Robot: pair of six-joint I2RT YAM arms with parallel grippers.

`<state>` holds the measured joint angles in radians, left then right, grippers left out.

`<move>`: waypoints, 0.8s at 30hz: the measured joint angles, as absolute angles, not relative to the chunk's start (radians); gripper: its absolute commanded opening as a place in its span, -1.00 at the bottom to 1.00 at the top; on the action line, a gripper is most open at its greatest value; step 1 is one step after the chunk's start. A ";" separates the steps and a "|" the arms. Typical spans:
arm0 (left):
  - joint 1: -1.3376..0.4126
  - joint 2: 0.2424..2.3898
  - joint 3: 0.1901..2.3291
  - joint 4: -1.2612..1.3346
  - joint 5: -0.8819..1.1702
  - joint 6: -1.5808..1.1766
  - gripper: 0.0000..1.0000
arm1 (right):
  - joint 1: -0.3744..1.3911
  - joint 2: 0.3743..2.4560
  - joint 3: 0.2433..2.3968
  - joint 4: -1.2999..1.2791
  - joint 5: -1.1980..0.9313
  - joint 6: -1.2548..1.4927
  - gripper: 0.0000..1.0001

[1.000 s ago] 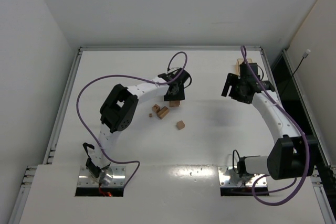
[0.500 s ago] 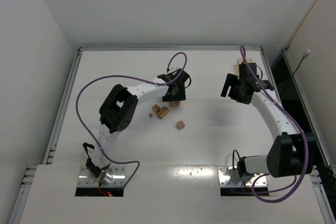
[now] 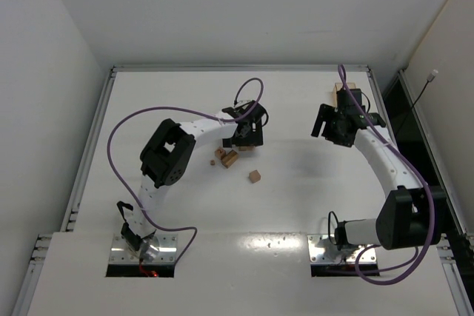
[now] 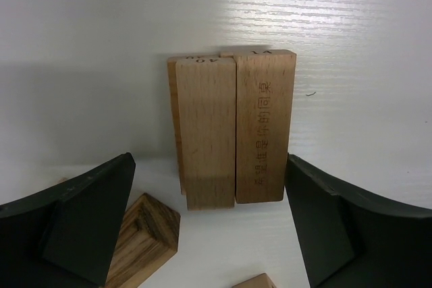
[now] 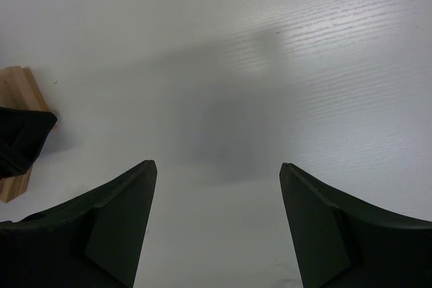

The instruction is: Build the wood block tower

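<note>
The left gripper [image 3: 248, 137] has its black fingers [image 4: 88, 220] spread wide on either side of two light-tan rectangular wooden bars [image 4: 229, 126], the right finger touching the right bar. The bars are pressed together side by side on the white table [image 4: 81, 32]; whether they stand upright or lie flat is hard to tell. Small loose wooden blocks [image 3: 230, 158] lie just beside them. The right gripper [image 5: 216, 170] hangs well apart, fingers spread above the table.

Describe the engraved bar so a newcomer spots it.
Find the open left gripper over the white table. Between its fingers sit two wooden bars, side by side. The engraved bar is the wrist view's right one, characters down its face; the plain bar lacks them.
</note>
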<state>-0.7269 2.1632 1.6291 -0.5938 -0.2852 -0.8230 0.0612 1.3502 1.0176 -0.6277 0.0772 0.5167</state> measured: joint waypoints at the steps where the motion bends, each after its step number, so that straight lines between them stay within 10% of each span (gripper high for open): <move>1: -0.727 2.163 1.629 -0.595 -0.285 -0.821 0.78 | 0.061 1.350 1.018 -0.628 0.077 0.516 0.41; 9: -0.725 2.178 1.642 -0.591 -0.278 -0.806 0.25 | 0.061 1.350 1.018 -0.628 0.073 0.517 0.41; 24: -0.711 2.224 1.712 -0.593 -0.266 -0.775 0.47 | 0.061 1.350 1.018 -0.628 0.067 0.517 0.41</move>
